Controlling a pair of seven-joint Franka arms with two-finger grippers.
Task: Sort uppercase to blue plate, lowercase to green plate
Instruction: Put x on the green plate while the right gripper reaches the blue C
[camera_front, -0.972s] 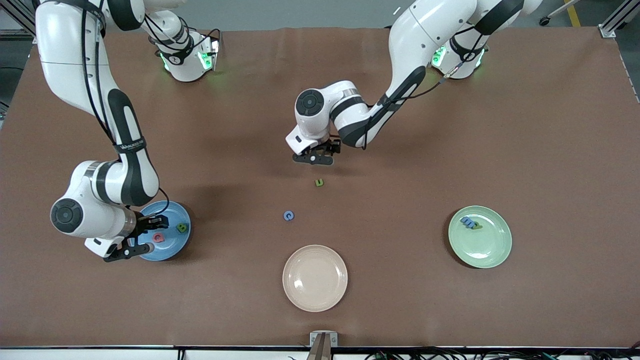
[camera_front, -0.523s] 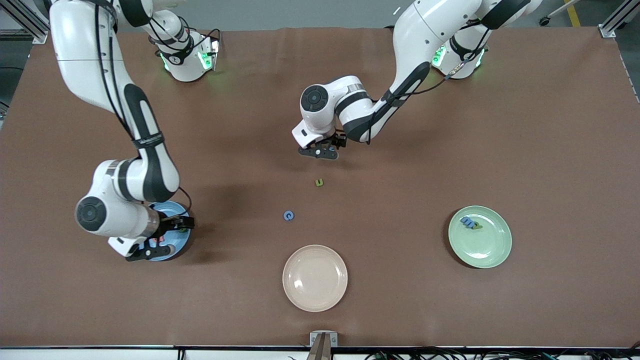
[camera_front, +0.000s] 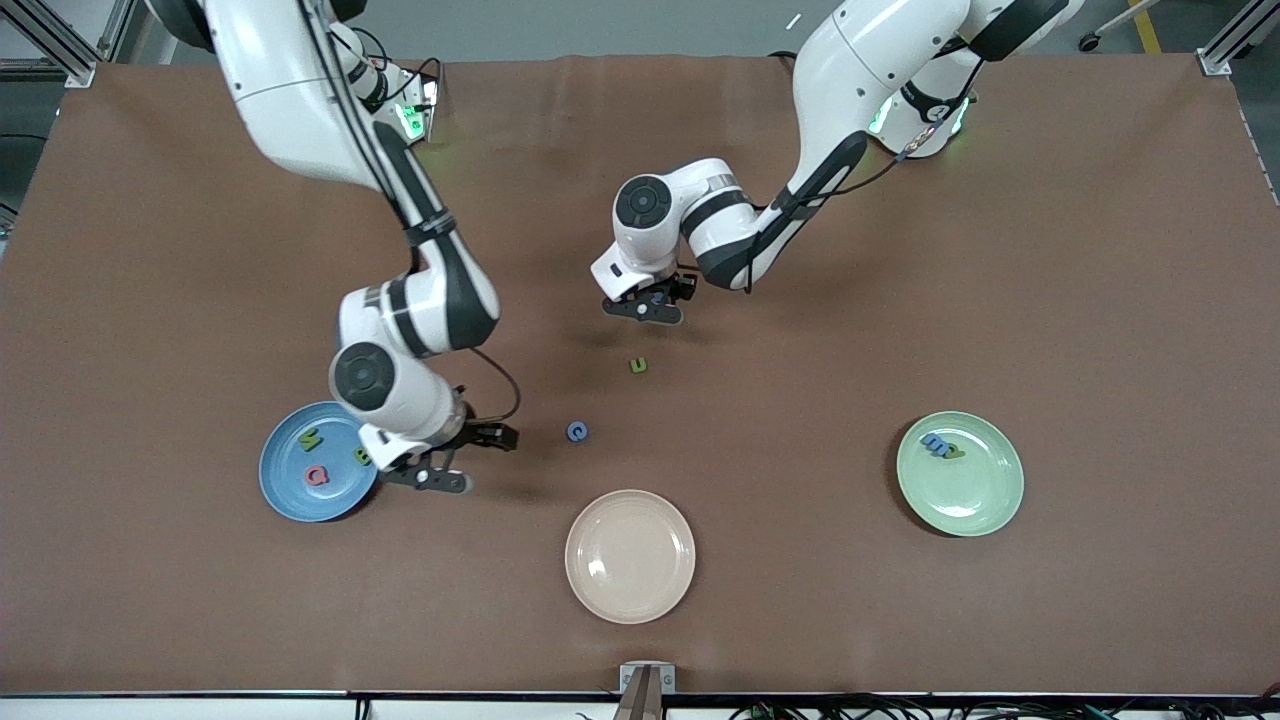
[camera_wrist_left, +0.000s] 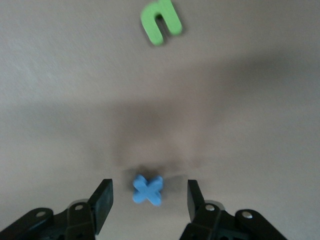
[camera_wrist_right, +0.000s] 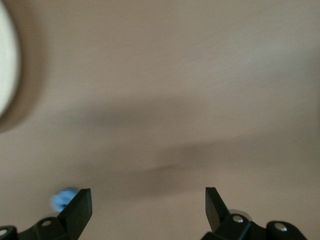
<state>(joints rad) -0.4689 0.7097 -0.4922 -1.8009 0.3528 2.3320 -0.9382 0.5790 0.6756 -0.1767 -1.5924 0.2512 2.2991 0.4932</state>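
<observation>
The left end effector (camera_wrist_left: 150, 197) hangs low over the middle of the worktop (camera_front: 1000, 250) with its jaws spread, one either side of the blue x (camera_wrist_left: 148, 189), which lies flat between them and touches neither finger. Just past its fingertips, toward the front camera, lies the green u (camera_front: 638, 365), and nearer the camera again the blue G (camera_front: 577, 431). All these letters look like thin foam cut-outs: light, a little squashy, unlikely to break, but easy to nudge or flick aside. A grip across the middle of the x, where its arms cross, with the fingers low against the cloth, seems the surest hold; a pinch on one arm alone would probably let it swivel. The right end effector (camera_front: 452, 458) hovers with jaws wide apart and nothing between them, just off the rim of the blue plate (camera_front: 285, 490), between that plate and the blue G, which shows as a blur by one of its fingers in the right wrist view. The blue plate holds three capitals lying apart from one another: a green N (camera_front: 311, 438), a pink-red Q (camera_front: 316, 475) and a green B (camera_front: 362, 456). Well away, toward the left arm's end, the green plate (camera_front: 975, 500) carries a blue m (camera_front: 936, 442) and a green p (camera_front: 955, 452), touching or overlapping. The cream plate (camera_front: 630, 556), nearest the camera, holds nothing. By this count one capital and two small letters are still to be sorted.
</observation>
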